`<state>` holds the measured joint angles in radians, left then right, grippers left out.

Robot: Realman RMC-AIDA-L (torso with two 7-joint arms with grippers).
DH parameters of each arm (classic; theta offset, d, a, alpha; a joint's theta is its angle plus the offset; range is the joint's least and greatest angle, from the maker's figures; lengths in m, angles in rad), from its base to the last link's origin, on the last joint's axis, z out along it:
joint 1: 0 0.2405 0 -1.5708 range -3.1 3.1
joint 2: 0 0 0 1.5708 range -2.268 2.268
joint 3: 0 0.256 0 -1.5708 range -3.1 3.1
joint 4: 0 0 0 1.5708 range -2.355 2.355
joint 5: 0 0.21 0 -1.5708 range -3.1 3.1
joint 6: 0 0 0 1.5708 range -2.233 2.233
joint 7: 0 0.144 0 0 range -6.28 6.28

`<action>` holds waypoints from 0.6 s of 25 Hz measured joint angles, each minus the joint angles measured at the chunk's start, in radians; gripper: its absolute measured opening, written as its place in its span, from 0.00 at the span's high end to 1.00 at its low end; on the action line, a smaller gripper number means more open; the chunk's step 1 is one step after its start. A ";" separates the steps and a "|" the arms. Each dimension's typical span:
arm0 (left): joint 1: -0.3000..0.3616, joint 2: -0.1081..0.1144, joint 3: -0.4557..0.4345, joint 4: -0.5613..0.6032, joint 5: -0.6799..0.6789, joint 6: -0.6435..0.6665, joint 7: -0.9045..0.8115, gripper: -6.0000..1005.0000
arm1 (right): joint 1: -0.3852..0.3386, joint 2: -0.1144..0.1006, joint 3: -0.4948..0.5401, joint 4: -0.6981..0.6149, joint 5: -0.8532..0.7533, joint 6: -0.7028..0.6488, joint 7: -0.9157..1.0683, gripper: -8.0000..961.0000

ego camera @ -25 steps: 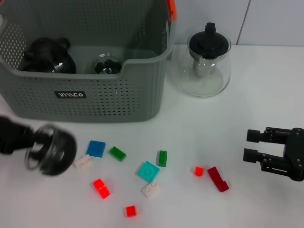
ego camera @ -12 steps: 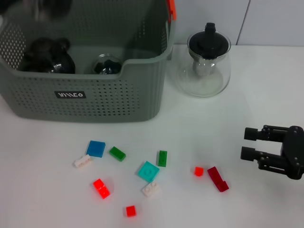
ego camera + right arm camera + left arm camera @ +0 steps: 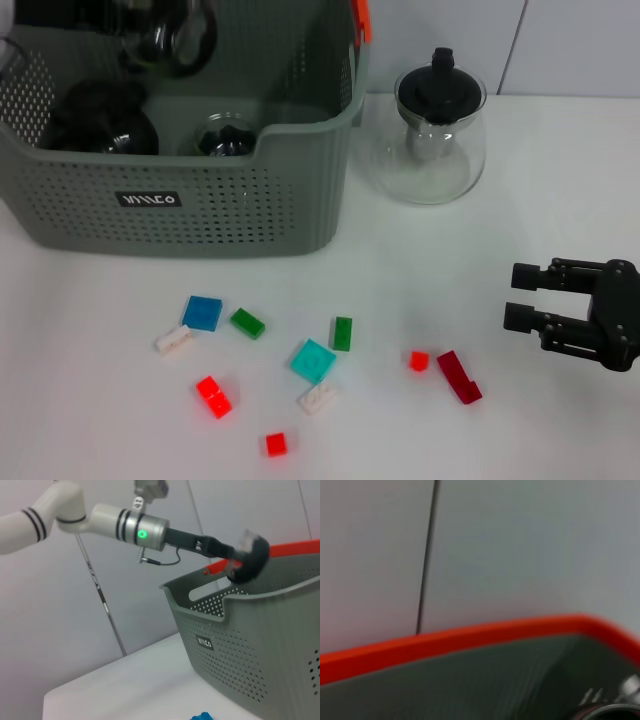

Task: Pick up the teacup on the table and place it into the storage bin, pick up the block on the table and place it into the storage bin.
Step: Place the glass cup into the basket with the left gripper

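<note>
A clear glass teapot (image 3: 430, 140) with a black lid (image 3: 440, 88) stands upright on a white table (image 3: 570, 190), beyond the right pincer (image 3: 512, 296) and a little to its left, well apart from it. Far off to the pincer's left sit a dark round pot (image 3: 100, 125) and, just beside it, a small glass vessel (image 3: 225, 138). Behind the table rises a pale wall (image 3: 590, 40) crossed by a thin dark seam (image 3: 512, 45).

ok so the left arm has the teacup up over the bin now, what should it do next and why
Probably lower the teacup a little and let go. The left gripper holds it above the storage bin, inside the rim line, with two dark items already on the bin floor. The right gripper waits open over the table near the blocks.
</note>
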<state>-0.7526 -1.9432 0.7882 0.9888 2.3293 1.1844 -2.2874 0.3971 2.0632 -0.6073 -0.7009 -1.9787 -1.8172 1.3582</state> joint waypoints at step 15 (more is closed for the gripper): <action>-0.113 -0.118 0.151 -0.030 0.509 -0.088 -0.049 0.95 | 0.006 -0.003 0.000 0.013 -0.001 0.003 0.000 0.39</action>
<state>-0.8659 -2.0607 0.9390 0.9587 2.8385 1.0969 -2.3366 0.4034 2.0603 -0.6075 -0.6876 -1.9794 -1.8146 1.3580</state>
